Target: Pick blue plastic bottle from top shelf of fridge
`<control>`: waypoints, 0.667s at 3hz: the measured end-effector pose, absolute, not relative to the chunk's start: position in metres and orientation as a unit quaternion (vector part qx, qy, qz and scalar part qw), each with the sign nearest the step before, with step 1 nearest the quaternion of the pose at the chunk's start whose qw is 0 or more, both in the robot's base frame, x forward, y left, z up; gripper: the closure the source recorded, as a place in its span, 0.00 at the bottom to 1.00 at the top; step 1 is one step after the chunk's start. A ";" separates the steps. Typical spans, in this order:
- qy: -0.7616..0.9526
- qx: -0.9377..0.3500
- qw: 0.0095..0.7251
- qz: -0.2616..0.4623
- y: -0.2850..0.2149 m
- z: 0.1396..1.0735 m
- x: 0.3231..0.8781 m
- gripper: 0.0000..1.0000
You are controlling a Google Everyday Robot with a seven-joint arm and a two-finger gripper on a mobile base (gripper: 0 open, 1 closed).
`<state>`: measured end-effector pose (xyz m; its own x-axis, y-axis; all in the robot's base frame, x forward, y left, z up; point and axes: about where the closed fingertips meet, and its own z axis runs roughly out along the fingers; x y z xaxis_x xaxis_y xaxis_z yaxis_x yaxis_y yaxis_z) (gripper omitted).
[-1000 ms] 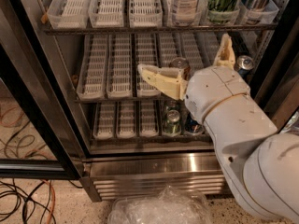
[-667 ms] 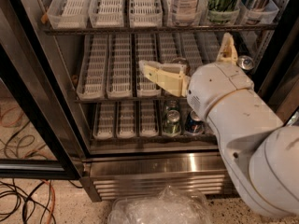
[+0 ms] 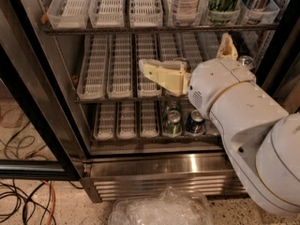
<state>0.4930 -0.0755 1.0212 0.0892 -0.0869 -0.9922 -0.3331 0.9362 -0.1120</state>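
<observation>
The large, clear blue plastic bottle (image 3: 186,1) with a pale label is seen upright on the tray-lined top shelf (image 3: 117,30) of the stainless-steel fridge (image 3: 154,168). Just below that shelf, the cream end effector (image 3: 184,50) is held with fingers spread wide and empty.

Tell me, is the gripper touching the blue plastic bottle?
Apart. The camera view shows the gripper, fingers open, in front of a lower rack, while the blue plastic bottle stands above on the top shelf, with the shelf edge between them.
</observation>
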 end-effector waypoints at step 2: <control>0.648 -0.148 0.743 0.079 -0.073 1.029 0.505 0.00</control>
<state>0.5047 -0.0726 1.0295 0.1474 -0.0751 -0.9862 -0.3096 0.9435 -0.1181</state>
